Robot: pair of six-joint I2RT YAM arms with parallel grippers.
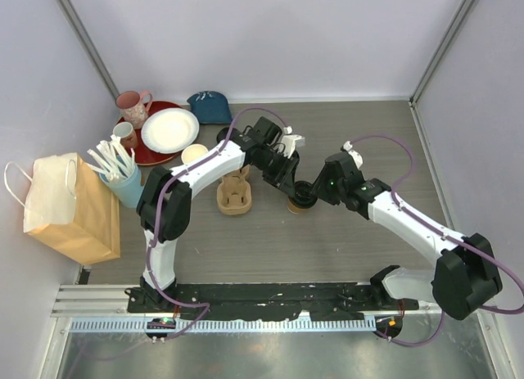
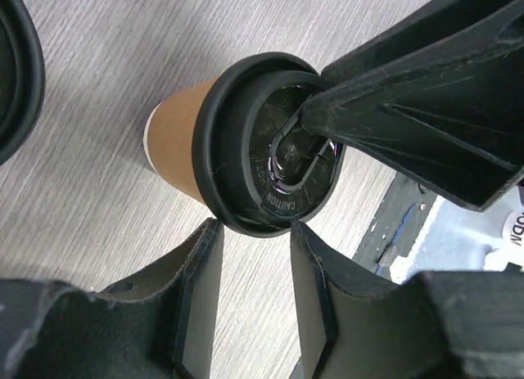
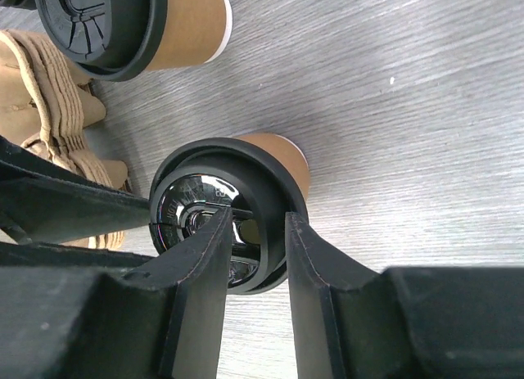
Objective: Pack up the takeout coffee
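Observation:
A takeout coffee [image 1: 299, 202], tan cup with black lid, stands on the table right of the cardboard cup carrier [image 1: 235, 191]. My right gripper [image 3: 254, 219] is part open around its lid rim [image 3: 282, 191], one finger on top of the lid and one outside it. In the left wrist view the same coffee [image 2: 176, 137] lies just past my left gripper [image 2: 254, 225], which is open, its tips at the lid edge and only table between them. The second takeout coffee [image 3: 184, 23] stands beside the carrier [image 3: 49, 92]; its lid [image 2: 16, 76] shows at the left wrist view's edge.
A paper bag [image 1: 70, 207] stands at the left with a blue cup of white cutlery [image 1: 123, 181] beside it. Behind are a red plate [image 1: 147, 156] bearing a white plate [image 1: 169, 130], a pink mug [image 1: 133, 107], a lidless cup [image 1: 195, 154] and a blue pouch [image 1: 210, 106].

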